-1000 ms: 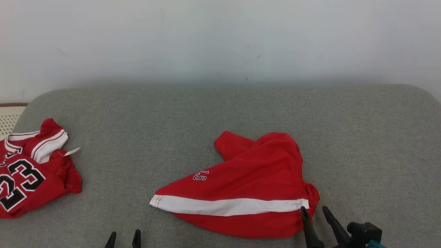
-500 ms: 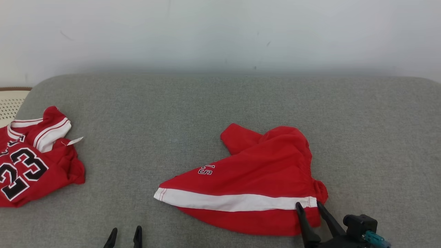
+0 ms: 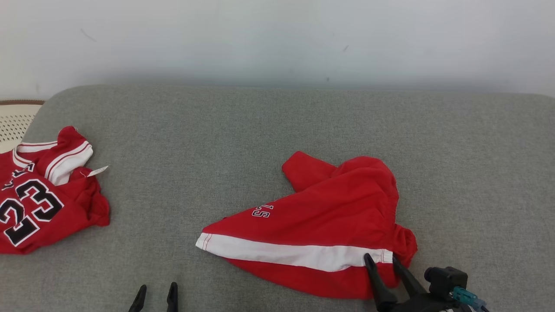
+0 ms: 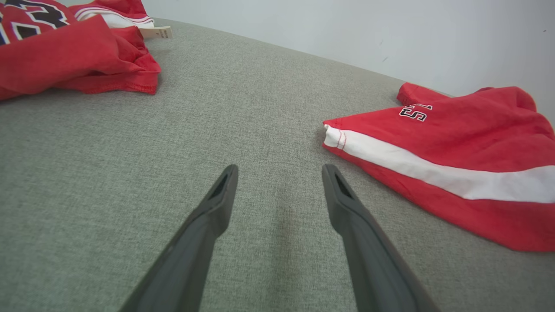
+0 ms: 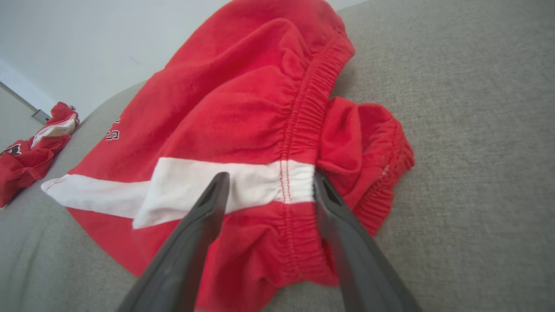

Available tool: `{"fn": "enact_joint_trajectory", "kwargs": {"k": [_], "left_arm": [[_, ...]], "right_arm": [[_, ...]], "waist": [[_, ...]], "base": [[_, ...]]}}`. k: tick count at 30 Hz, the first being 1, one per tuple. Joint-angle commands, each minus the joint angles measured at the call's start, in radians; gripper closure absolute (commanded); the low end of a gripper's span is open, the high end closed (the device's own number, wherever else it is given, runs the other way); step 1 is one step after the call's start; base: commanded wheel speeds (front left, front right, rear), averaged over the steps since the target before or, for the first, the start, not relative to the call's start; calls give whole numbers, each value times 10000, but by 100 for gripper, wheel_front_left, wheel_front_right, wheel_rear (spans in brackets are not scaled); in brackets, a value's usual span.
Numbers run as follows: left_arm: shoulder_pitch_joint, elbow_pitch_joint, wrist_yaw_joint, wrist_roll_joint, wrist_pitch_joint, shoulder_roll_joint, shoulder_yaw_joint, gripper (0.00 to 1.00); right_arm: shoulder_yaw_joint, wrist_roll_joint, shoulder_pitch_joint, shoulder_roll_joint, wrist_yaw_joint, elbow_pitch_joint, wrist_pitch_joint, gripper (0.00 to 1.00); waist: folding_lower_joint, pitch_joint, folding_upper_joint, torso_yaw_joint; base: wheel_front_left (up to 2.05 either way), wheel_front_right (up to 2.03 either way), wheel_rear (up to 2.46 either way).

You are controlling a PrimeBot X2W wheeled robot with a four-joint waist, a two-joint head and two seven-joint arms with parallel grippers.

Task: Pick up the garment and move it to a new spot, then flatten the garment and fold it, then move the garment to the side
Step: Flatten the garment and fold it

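1. The right gripper [image 3: 380, 259] has its jaws spread wide and grips nothing; its tips straddle the elastic waistband [image 5: 303, 117] where the white stripe ends. The left gripper [image 3: 158, 287] is equally wide, over bare cushion
2. The garment [image 3: 321, 221], red shorts, lies rumpled centre-right. It is likely light and limp and will sag when lifted; the gathered waistband looks the firmest hold
3. The grey woven cushion [image 3: 217, 130] should grip cloth; a "23" jersey [image 3: 39, 203] lies far left, with a pale wall [image 3: 277, 39] behind
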Motion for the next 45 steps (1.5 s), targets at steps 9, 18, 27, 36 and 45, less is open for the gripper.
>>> {"fn": "enact_joint_trajectory", "kwargs": {"k": [9, 18, 27, 36, 45], "left_arm": [[-96, 95, -6, -91, -11, 3, -28, 0], [-37, 179, -62, 20, -11, 3, -40, 0], [-312, 183, -263, 31, -11, 5, -1, 0], [-906, 614, -696, -861, -11, 2, -174, 0], [-1507, 1518, -788, -2230, -11, 2, -908, 0]], "right_arm": [[980, 919, 133, -382, -7, -197, -2, 21], [918, 1236, 31, -375, -7, -279, -2, 53], [896, 1310, 64, -511, -7, -227, -2, 100], [740, 1279, 531, -919, -7, -540, -2, 100], [832, 1123, 356, -1022, -7, -631, -2, 100]], "waist": [[-1, 2, -1, -122], [-1, -68, -1, -128], [-1, -147, -1, -199], [-1, -29, -1, -812], [-1, 122, -1, -1172]], "base": [[0, 0, 0], [0, 0, 0], [0, 0, 0], [0, 0, 0], [0, 0, 0]]}}
